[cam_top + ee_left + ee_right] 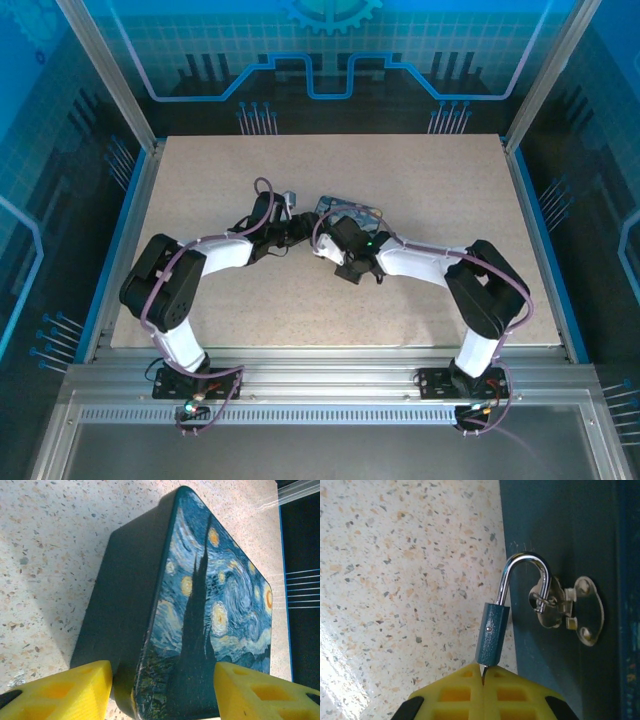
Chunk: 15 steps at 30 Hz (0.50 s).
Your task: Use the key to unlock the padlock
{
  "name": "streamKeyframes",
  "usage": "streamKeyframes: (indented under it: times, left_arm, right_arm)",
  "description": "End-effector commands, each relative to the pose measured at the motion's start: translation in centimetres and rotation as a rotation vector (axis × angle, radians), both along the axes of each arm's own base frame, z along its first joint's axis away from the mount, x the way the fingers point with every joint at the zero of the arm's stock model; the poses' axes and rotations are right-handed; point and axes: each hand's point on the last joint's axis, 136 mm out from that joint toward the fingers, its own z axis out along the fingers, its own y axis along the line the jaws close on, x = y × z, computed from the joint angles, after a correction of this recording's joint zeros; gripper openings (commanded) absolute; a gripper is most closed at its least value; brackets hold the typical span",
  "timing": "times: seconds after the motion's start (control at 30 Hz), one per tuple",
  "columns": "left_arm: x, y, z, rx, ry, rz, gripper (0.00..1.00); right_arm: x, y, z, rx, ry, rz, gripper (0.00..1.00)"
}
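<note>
The padlock (492,635) is showing a polished chrome shackle (525,560), a textured blue painted body and a metal key (483,669), while the smooth dark box (130,590) is wearing a satin printed lid (215,605) and bright metal hasp (570,612) on the matt speckled counter (50,540).

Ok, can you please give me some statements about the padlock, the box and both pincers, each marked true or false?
1. The padlock body is red. False: it is blue.
2. Its shackle passes through the hasp on the box. True.
3. The right pincer is shut on the key under the padlock. True.
4. The left pincer holds the key. False: it clasps the box.
</note>
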Motion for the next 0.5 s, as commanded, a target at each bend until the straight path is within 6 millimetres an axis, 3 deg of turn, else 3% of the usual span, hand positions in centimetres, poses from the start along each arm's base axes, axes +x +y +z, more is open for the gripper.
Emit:
streamKeyframes:
  times: [0.0,0.2,0.47]
  left_arm:
    - [0.2,-0.9,0.6,-0.032,-0.006,-0.040,0.56]
    - [0.1,-0.9,1.0,-0.044,-0.014,-0.037,0.56]
    - [0.1,-0.3,2.1,-0.047,-0.040,-0.010,0.58]
  right_arm:
    - [0.6,2.2,0.9,0.014,-0.059,0.074,0.00]
    - [1.1,2.4,1.2,0.001,-0.091,0.089,0.00]
    - [-0.1,2.1,2.5,0.063,-0.101,0.068,0.00]
